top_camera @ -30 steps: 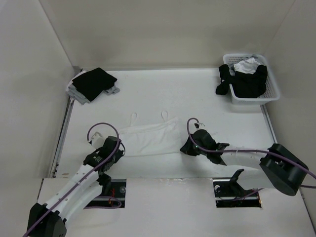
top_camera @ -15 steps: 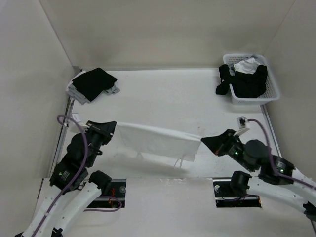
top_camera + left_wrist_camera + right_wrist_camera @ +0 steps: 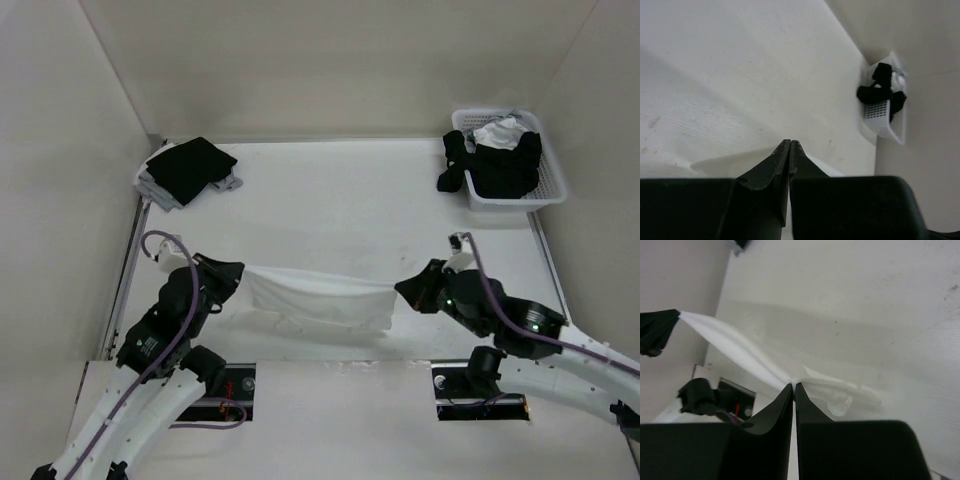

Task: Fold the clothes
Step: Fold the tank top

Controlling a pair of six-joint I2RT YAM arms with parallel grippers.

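Observation:
The clothes (image 3: 320, 297), a thin white top, hang stretched in a band between my two grippers above the near part of the table. My left gripper (image 3: 238, 272) is shut on the band's left end, and my right gripper (image 3: 400, 290) is shut on its right end. In the right wrist view the jaws (image 3: 793, 386) pinch the fabric (image 3: 735, 345), which runs taut to the left gripper (image 3: 676, 315). In the left wrist view the jaws (image 3: 790, 142) are pressed together, with a sliver of white fabric (image 3: 826, 170) beside them.
A white basket (image 3: 548, 182) with dark and white garments stands at the back right, also in the left wrist view (image 3: 886, 126). A black folded garment (image 3: 190, 168) on grey cloth lies at the back left. Walls enclose the table on three sides.
A second ago the top lay flat on the table with the grippers at its near corners. Both arms have lifted it and pulled it taut, then brought it slightly lower and nearer.

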